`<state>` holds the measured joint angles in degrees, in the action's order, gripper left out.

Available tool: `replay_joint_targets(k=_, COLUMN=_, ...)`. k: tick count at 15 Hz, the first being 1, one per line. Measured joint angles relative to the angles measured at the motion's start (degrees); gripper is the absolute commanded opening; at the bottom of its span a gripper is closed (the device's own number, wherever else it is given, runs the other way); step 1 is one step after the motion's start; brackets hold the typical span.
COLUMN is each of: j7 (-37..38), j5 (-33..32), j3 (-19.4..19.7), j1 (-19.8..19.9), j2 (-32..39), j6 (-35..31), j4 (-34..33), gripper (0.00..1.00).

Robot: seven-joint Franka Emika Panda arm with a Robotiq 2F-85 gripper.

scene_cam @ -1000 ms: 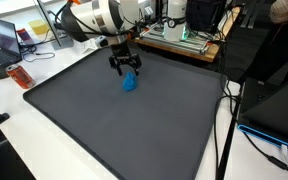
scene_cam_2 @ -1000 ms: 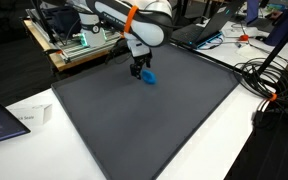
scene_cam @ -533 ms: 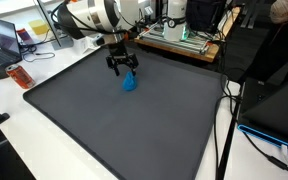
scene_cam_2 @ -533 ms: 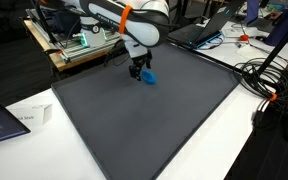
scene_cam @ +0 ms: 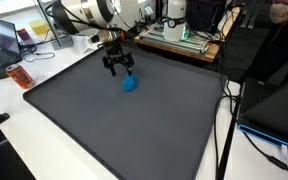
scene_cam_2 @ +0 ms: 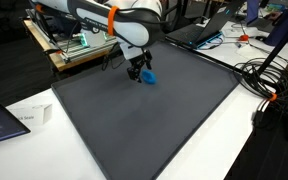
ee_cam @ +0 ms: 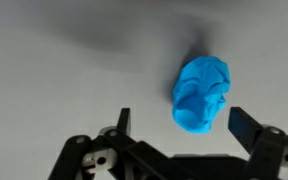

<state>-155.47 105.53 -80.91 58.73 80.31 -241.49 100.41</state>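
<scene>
While I hover above counter (scene_cam: 134, 130), jaws gape wide, gripping nothing, clear of blue lump (ee_cam: 202, 94); its long axis runs near-to-far in wrist view.

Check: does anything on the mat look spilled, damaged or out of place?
Nothing stands out. A crumpled blue lump lies alone on the dark mat, no spill around it; the open tool hangs just above it.

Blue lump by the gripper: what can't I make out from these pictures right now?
- Blue lump: cloth or putty, unclear; tiny in both exterior views, soft in the wrist view.
- Its side toward the gripper: partly hidden behind it in an exterior view.
- Gripper body: cut off by the wrist view's bottom edge.
</scene>
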Motion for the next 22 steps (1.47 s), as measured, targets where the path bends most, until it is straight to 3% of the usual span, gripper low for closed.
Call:
replay_joint_targets(k=9, j7=0.0, j5=-1.4, j3=-2.4, j1=2.4, j2=4.2, j6=0.0, j4=-0.3, gripper=1.0)
replay_joint_targets(k=16, j7=0.0, j5=-1.9, j3=-2.5, j1=2.6, j2=4.2, j6=0.0, j4=-6.2, gripper=1.0)
replay_joint_targets(k=22, j7=0.0, j5=-1.6, j3=-2.6, j1=2.4, j2=4.3, j6=0.0, j4=-3.5, gripper=1.0)
